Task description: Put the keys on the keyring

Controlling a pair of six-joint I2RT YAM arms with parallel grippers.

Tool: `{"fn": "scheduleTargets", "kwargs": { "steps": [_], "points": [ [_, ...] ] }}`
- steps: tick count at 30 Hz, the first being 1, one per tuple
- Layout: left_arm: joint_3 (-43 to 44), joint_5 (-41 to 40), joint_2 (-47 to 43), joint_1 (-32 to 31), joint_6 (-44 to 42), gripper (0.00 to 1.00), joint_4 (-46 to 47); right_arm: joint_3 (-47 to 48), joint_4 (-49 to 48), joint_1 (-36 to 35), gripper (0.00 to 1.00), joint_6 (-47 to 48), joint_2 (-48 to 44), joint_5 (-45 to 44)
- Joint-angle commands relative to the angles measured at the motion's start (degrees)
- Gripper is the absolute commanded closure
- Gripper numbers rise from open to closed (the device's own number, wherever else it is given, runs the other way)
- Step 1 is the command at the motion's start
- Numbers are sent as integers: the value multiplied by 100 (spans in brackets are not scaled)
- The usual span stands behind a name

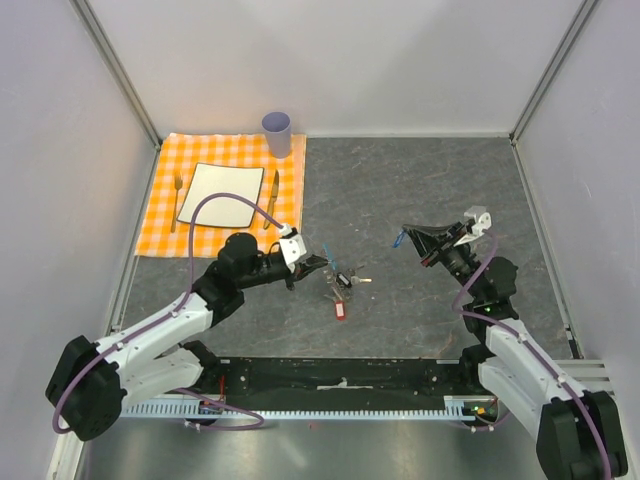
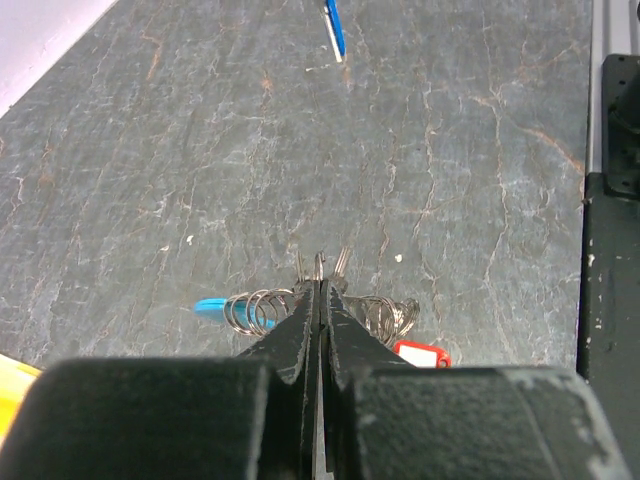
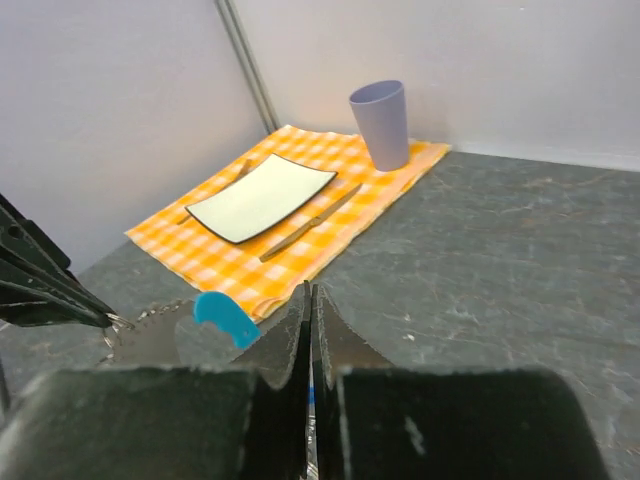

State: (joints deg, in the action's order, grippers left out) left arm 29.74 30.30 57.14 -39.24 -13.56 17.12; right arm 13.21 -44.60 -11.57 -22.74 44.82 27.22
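- Pinching the silver coils of the keyring (image 2: 255,308), the left gripper (image 2: 320,290) has its jaws pressed together with no gap showing. Metal loops bulge out on both sides of its fingertips.
- The keyring's cyan clasp (image 2: 210,308) sticks out to the left of those fingers in the left wrist view, high over the slate-grey table (image 1: 420,180).
- From above, the bundle of keys (image 1: 343,285) lies just past the left gripper's tip, near the middle of the table. The red tag (image 1: 339,310) lies at its near end, towards the arm bases.
- The right gripper (image 1: 403,238) is clamped shut on a blue-tagged key (image 2: 335,25), and its own camera shows a thin blue strip between its fingers. It is apart from the bundle, off to the right.
- The right wrist view shows a thin chain running from the left gripper's tip towards the cyan clasp.
- At the far left corner an orange checked placemat (image 1: 165,225) carries a white square plate (image 1: 220,194). A fork (image 1: 177,200) lies on the plate's left, a knife (image 1: 271,198) on its right, and a lilac cup (image 1: 277,132) stands at the far edge.
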Motion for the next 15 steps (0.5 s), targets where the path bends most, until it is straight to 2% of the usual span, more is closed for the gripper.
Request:
{"fn": "scheduleTargets", "kwargs": {
  "steps": [1, 2, 3, 5, 7, 11, 15],
  "points": [
    [427, 160, 60, 13, 538, 98, 590, 94, -1279, -117, 99, -467, 475, 380],
    [428, 134, 69, 13, 600, 98, 599, 198, -1114, -161, 100, -329, 493, 302],
    [402, 90, 60, 13, 618, 98, 590, 278, -364, -178, 100, -206, 371, 188],
    [349, -42, 51, 13, 644, 98, 599, 314, 212, -179, 100, 76, 134, -216],
    [244, -147, -10, 13, 644, 98, 582, 296, 889, -179, 100, 331, -349, -532],
    [120, -341, -63, 13, 531, 98, 555, 383, 2163, -187, 100, 332, -1149, -998],
    [24, -508, -160, 13, 425, 98, 467, 743, 4149, -187, 100, 139, -1493, -1412]
  ]
}}
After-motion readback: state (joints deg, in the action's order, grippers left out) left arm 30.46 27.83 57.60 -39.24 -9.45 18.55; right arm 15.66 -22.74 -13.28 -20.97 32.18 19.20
